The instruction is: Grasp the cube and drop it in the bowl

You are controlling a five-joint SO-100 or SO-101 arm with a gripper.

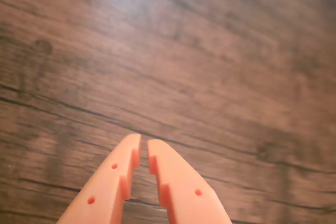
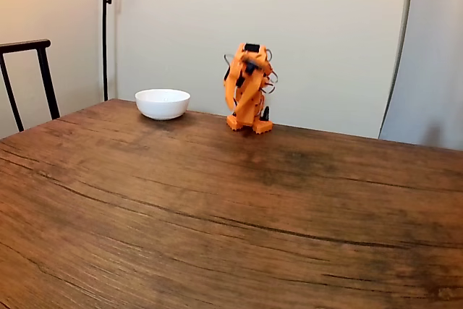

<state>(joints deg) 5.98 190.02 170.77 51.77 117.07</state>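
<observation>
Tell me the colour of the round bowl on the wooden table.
Plain white bowl, clearest in the fixed view.

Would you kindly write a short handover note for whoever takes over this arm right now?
Tool: nearly shut, a thin gap between the tips, holding nothing, over bare wooden table.
Arm: folded up at the far edge of the table in the fixed view.
Bowl: to the arm's left in that view; I cannot see inside it.
Cube: I cannot spot it.
Done: nothing visible. Left: find the cube, grasp it, drop it in the bowl.

The gripper (image 1: 144, 144) enters from the bottom edge, its 2 orange fingers (image 1: 107, 182) nearly closed, a thin gap between the tips (nothing held), above dark grained wooden table (image 1: 210, 66).
</observation>
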